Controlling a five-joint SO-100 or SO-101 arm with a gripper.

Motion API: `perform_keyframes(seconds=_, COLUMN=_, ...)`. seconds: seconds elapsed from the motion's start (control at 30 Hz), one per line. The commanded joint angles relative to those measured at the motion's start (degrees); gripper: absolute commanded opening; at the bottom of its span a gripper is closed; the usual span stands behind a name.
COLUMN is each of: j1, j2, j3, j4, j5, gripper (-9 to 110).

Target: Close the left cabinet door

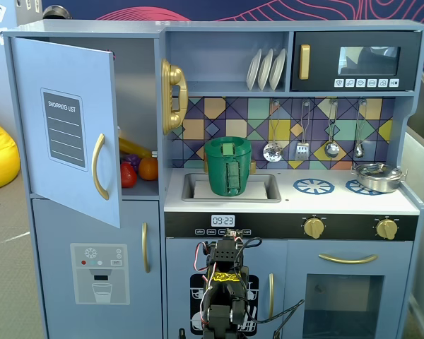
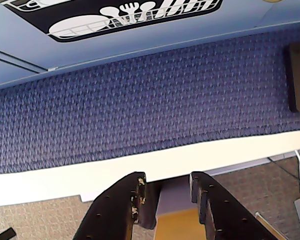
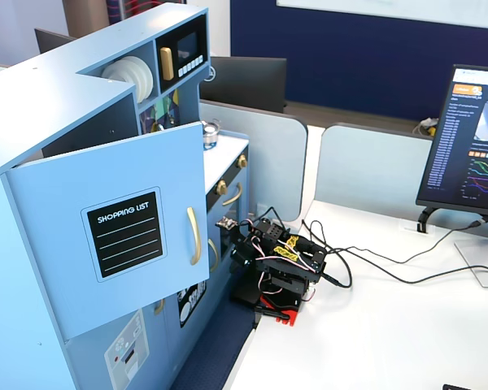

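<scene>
The left cabinet door [image 1: 63,131] is a light-blue panel with a black "SHOPPING LIST" board and a curved gold handle [image 1: 99,167]. It stands swung open at the kitchen's upper left, and toy fruit shows in the compartment behind it. It also shows open in a fixed view [image 3: 114,236]. The arm [image 1: 226,296] sits folded low in front of the kitchen, well below and right of the door. In the wrist view my gripper [image 2: 167,181] points down at the white table edge and blue carpet. Its jaws stand apart with nothing between them.
A green pot [image 1: 228,166] sits in the sink. The blue dispenser door [image 1: 99,272] is below the open door. The dishwasher picture [image 2: 115,15] is near the wrist camera. A monitor [image 3: 472,146] and cables [image 3: 374,264] lie on the white table [image 3: 374,341].
</scene>
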Motion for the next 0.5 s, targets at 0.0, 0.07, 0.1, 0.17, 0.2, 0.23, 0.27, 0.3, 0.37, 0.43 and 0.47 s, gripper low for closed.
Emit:
perform_keyframes(seconds=0.0, j1=-0.26, j2=-0.35, j3=0.53, j4=10.02, j5=0.97, gripper=0)
perform_keyframes(seconds=0.07, j1=-0.26, j2=-0.35, j3=0.53, j4=10.02, j5=0.97, gripper=0)
perform_keyframes(seconds=0.1, j1=-0.18, j2=-0.35, j3=0.53, j4=10.02, j5=1.14, gripper=0)
perform_keyframes(seconds=0.17, j1=0.09, j2=-0.35, j3=0.53, j4=10.02, j5=1.14, gripper=0)
perform_keyframes(seconds=0.2, j1=0.0, j2=-0.35, j3=0.53, j4=10.02, j5=1.14, gripper=0)
perform_keyframes(seconds=0.23, j1=-0.18, j2=-0.35, j3=0.53, j4=10.02, j5=1.14, gripper=0)
perform_keyframes(seconds=0.27, j1=-0.26, j2=-0.35, j3=0.53, j4=10.02, j5=1.23, gripper=0)
perform_keyframes(seconds=0.3, j1=-0.44, j2=-0.35, j3=0.53, j4=10.02, j5=1.23, gripper=0)
perform_keyframes(seconds=0.37, j1=-1.05, j2=-0.35, j3=0.53, j4=10.02, j5=1.41, gripper=0)
perform_keyframes(seconds=0.43, j1=-1.85, j2=-0.35, j3=0.53, j4=10.02, j5=1.58, gripper=0)
perform_keyframes(seconds=0.47, j1=-2.55, j2=-0.35, j3=0.53, j4=10.02, j5=1.58, gripper=0)
